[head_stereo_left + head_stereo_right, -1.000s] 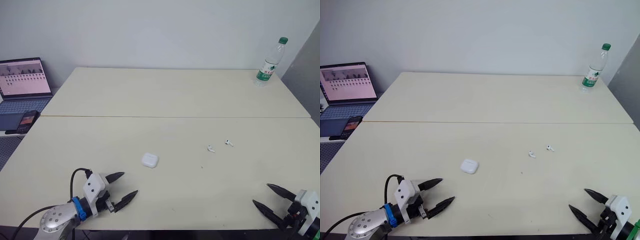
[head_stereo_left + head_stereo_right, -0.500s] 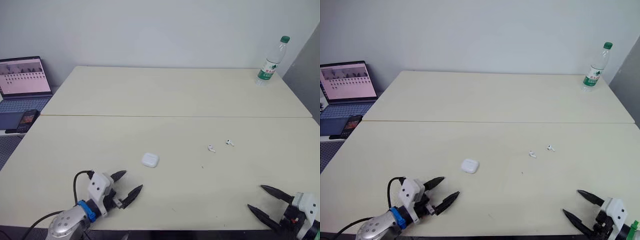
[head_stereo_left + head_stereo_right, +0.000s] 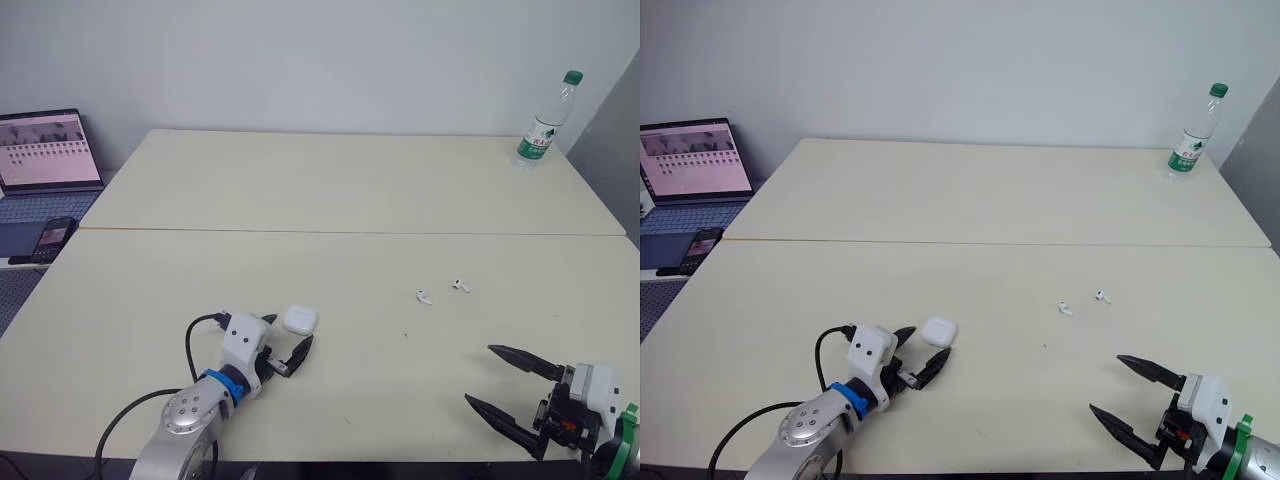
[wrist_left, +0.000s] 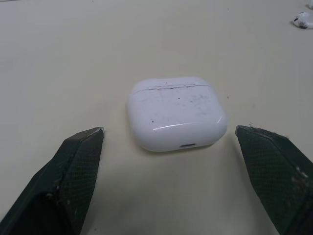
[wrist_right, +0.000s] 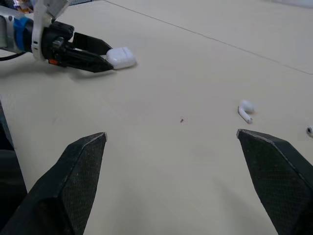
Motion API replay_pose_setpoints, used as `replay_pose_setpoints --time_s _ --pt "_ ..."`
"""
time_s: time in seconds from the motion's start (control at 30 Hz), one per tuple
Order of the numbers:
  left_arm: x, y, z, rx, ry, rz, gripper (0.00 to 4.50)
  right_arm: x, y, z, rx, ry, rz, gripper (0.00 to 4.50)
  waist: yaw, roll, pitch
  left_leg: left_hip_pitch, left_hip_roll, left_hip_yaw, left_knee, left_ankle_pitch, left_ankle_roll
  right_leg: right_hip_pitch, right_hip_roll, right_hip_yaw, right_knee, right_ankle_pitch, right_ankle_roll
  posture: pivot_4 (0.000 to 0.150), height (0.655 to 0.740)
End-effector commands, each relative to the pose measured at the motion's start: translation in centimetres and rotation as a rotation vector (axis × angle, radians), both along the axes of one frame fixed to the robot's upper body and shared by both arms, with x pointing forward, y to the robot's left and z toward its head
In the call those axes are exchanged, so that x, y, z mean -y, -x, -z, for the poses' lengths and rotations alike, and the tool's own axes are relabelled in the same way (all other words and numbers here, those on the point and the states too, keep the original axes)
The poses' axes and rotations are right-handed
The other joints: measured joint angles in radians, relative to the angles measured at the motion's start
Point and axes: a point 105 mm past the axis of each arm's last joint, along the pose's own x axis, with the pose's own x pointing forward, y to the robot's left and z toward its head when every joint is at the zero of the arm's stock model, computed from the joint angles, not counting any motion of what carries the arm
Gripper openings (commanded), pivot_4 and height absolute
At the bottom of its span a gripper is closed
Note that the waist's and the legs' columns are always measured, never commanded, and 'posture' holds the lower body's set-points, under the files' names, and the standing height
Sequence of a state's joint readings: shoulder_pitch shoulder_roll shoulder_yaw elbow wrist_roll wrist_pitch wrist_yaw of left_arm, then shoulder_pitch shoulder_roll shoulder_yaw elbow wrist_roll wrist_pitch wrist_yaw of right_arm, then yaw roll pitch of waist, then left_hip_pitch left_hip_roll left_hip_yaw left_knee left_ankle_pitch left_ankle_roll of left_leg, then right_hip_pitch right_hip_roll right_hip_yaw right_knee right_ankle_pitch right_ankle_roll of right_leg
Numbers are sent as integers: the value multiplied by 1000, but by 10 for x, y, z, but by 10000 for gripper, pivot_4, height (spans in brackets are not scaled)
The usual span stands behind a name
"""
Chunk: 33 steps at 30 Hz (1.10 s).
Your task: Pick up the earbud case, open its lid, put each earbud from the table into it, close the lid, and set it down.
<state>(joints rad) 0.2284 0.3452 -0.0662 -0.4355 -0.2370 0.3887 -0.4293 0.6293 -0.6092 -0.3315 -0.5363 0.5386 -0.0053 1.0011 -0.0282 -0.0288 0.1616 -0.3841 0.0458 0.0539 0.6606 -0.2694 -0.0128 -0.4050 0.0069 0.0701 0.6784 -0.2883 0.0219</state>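
So the earbud case (image 4: 176, 111) is lying flat on the near-left part of the table (image 3: 330, 190), lid shut, and it's basically right in front of the left gripper (image 3: 291, 330). From the left wrist view it sits centred in the gap between the two black fingers, just past their tips, with the end that looks like the charging port facing the gripper and the lid seam on the side away from it. The case looks about square, maybe a touch wider across the gap than along it, so the fingers would close on its two side faces. The left gripper is spread wide with nothing in it, and I can't tell whether a fingertip is brushing the case or is just beside it. The left arm is clearly the one for the pickup. My guess is it needs only a short push forward before closing, though the gap has plenty of slack, so the case could skid if one finger lands first. Farther right, the two earbuds, one (image 3: 423, 297) and the other (image 3: 459, 286), lie close together on the table, well apart from the case and nearer the right arm. The right gripper (image 3: 478, 375) hovers at the near right, also wide open and empty, pointing roughly toward the earbuds. A water bottle (image 3: 541, 125) stands at the far right corner.
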Motion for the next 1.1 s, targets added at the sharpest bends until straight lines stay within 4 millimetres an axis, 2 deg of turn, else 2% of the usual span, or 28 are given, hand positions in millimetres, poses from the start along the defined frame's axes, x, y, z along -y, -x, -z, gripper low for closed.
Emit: replay_pose_setpoints --time_s 0.03,0.33,0.77,0.87,1.0,1.1 --pt "12 4 -6 8 30 18 45000 -6 3 -16 31 -17 -19 44752 0 0 0 0 0 0 0 0 0 0 0 0 0 0 0 1500 7362" --pt "20 -1 -3 -8 56 -14 45000 -4 8 -16 12 -4 -13 44752 0 -1 1 0 0 0 0 0 0 0 0 0 0 -1 -1 1500 7362" --pt "20 -3 4 -26 47 -94 45000 0 8 -16 3 9 -10 44752 0 -1 0 0 0 0 1 0 0 1 0 1 0 -1 -2 1500 7362" --pt "18 -3 6 -29 37 -111 39269 -1 7 -16 3 9 -11 45000 0 -1 0 1 0 0 1 0 0 1 0 1 0 -1 -1 1500 7362" --pt "14 -4 6 -25 7 -125 27578 -3 8 -15 2 3 -11 45000 0 -1 0 0 0 0 1 0 0 1 0 1 0 -1 -1 1500 7362" --pt "12 -4 6 -16 -8 -127 27551 -5 8 -15 3 -1 -11 45000 0 -1 0 0 0 0 1 0 0 1 0 0 0 0 -1 1500 7362"
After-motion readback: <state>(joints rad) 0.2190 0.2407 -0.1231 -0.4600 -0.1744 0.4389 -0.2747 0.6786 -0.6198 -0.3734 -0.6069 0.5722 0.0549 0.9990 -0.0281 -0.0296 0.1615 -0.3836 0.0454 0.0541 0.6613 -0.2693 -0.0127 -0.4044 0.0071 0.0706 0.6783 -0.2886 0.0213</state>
